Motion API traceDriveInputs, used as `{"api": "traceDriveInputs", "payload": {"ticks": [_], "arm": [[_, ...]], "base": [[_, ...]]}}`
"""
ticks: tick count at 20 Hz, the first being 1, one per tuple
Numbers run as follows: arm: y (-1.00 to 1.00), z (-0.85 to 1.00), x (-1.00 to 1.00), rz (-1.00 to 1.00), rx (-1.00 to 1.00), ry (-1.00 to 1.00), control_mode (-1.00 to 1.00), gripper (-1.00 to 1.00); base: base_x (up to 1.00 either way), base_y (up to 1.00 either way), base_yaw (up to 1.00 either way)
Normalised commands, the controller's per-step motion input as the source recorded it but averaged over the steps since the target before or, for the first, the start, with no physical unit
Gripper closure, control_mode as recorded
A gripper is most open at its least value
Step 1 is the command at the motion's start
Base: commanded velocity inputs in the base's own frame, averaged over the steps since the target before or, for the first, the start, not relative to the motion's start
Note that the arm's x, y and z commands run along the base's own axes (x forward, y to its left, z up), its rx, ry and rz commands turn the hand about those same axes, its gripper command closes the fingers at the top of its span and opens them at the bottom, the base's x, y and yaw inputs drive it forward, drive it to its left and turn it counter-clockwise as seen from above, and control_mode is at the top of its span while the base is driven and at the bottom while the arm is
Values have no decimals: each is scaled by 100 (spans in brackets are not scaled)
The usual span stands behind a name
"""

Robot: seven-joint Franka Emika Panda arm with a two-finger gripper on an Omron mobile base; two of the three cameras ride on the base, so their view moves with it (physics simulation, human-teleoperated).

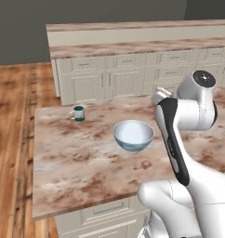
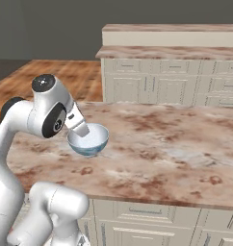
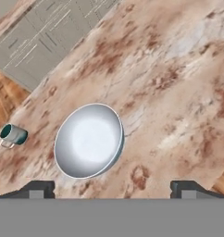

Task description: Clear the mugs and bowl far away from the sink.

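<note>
Pale blue-white round deep bowl on marbled brown counter lies left of centre between jaws; gripper wide open, empty, above it. Small teal mug further left.

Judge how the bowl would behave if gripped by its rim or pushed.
The bowl looks rigid and smooth, so probably slippery at the rim. Its rounded underside suggests it may rock or slide when pushed. It looks empty, likely light.

Marbled counter, cream cabinets
</note>
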Motion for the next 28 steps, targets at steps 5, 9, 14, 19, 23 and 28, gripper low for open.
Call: {"api": "traceDriveInputs", "payload": {"ticks": [5, 9, 14, 19, 23, 28], "arm": [[3, 7, -24, 10, -1, 4, -100, -100], [11, 0, -6, 7, -5, 21, -100, -100], [16, 0, -10, 7, -23, 15, -100, -100], [20, 0, -1, 7, -18, 8, -100, -100], [1, 0, -2, 9, -8, 8, 100, -100], [0, 0, 0, 0, 0, 0, 100, -100]], "base": [[0, 0, 0], [0, 0, 0], [0, 0, 0], [0, 0, 0], [-9, 2, 3], [-77, 3, 20]]}}
